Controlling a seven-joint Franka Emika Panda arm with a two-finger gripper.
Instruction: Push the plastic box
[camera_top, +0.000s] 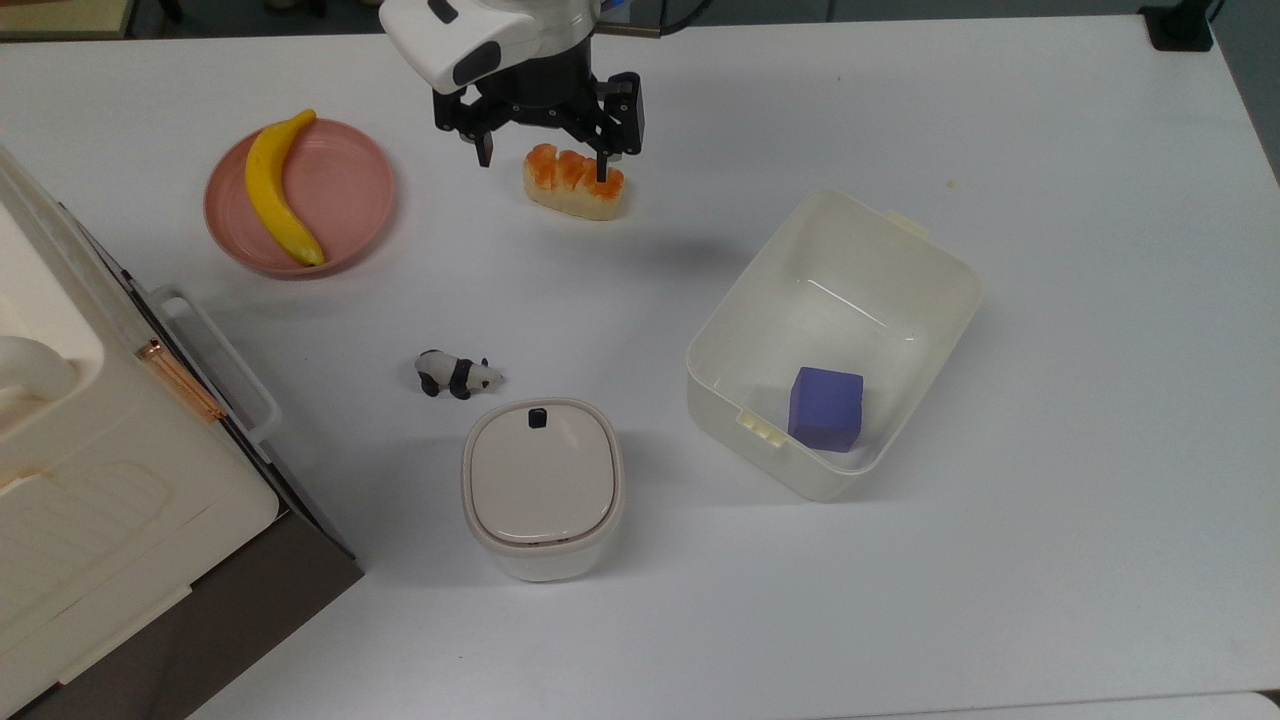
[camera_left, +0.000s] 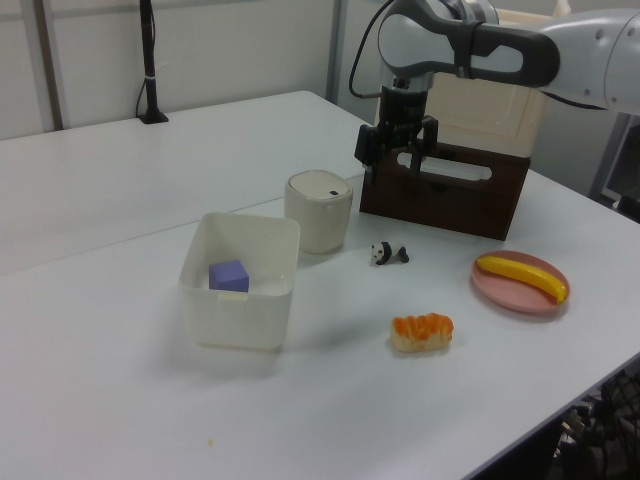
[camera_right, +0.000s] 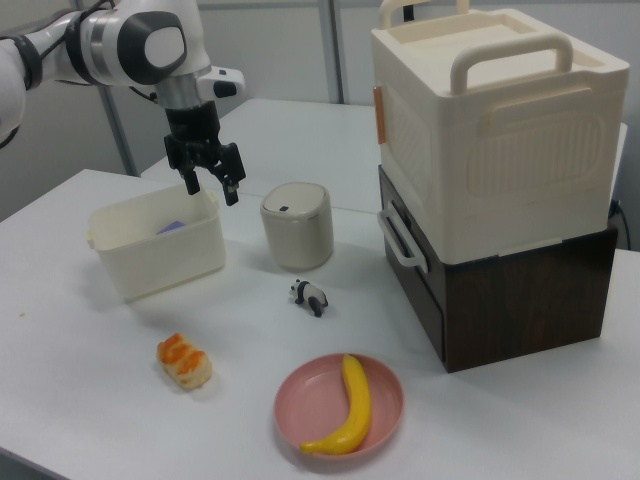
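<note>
Arm reaching in, gripper (camera_top: 541, 156) pointing down, fingers spread, seemingly hovering above table, apart from plastic box (camera_top: 833, 340)

I can read no lettering, number, brand or sign on anything here.
</note>
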